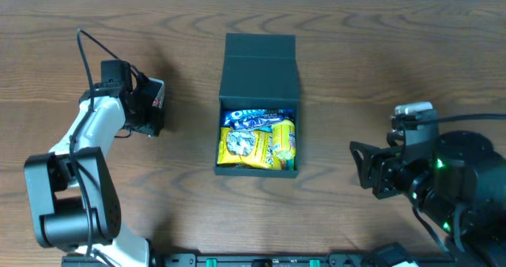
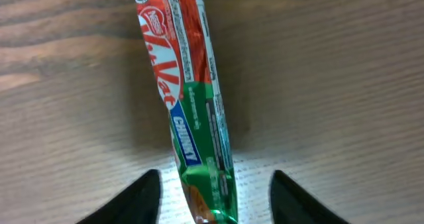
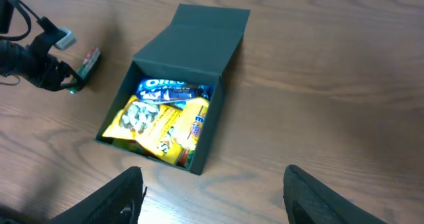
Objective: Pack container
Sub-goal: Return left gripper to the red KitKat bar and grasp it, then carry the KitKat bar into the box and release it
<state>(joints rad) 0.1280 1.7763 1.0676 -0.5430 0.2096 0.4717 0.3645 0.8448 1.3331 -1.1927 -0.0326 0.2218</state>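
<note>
The dark teal container (image 1: pixel 260 69) stands open at the table's middle, its lid flap laid back. Inside lie a blue Oreo packet (image 1: pixel 254 118) and yellow snack packets (image 1: pixel 254 145). It also shows in the right wrist view (image 3: pixel 199 45). A red and green KitKat Chunky bar (image 2: pixel 189 98) lies on the wood at the left. My left gripper (image 2: pixel 215 197) is open, its fingers on either side of the bar's near end, apart from it. My right gripper (image 3: pixel 215 197) is open and empty, right of the container.
The wooden table (image 1: pixel 371 69) runs to a pale back edge at the top. The left arm's cable (image 1: pixel 87 54) loops above its wrist. The right arm's base (image 1: pixel 466 188) sits at the right front.
</note>
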